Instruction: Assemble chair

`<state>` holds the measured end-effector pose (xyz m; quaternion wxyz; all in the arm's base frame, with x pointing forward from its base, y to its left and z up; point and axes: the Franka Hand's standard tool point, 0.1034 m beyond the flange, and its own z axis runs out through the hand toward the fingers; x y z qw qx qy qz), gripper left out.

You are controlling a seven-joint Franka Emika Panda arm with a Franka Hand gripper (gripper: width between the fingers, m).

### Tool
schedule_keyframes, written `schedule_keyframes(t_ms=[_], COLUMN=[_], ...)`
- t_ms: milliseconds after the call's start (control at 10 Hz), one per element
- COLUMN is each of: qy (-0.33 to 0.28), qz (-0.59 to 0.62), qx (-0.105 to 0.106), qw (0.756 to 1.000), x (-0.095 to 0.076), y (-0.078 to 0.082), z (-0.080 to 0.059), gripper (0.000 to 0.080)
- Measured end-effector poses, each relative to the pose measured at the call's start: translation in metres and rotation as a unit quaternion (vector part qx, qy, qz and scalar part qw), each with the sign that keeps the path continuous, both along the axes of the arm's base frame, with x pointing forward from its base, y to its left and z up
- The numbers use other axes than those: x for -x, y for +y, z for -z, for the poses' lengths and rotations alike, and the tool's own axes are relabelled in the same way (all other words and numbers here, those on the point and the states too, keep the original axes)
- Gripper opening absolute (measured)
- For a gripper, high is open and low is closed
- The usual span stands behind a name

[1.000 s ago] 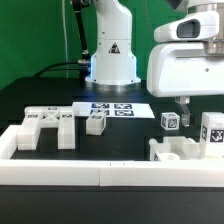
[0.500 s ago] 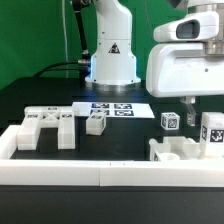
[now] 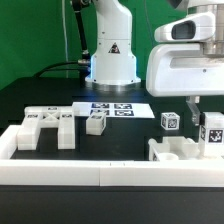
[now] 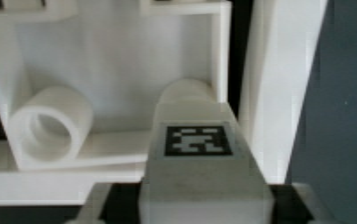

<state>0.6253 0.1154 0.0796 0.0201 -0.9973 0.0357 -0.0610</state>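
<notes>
A black table [image 3: 45,100] is carrying the whole scene. The marker board [image 3: 110,108] is lying flat on it near the middle and is showing several black-and-white tags. A long white border rail [image 3: 100,176] is running along the front edge, bending backward at the exterior view's left. A green backdrop [image 3: 35,35] is standing behind the table.
</notes>
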Motion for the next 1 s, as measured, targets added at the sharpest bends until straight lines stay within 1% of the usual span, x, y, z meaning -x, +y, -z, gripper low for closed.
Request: schedule_keyframes(t_ms=[300, 600, 1000], qy=[-0.001, 0.004, 0.012], qz=[0.1, 0.225, 0.403], qx=[-0.013, -0.033, -0.067], qw=[0.995, 0.974, 0.913], x=[-0.0012, -0.0016, -0.0025], y=[0.0, -0.0001, 0.0034], z=[0.0006, 0.0005, 0.0005], gripper=[0.0289, 0.029, 0.029])
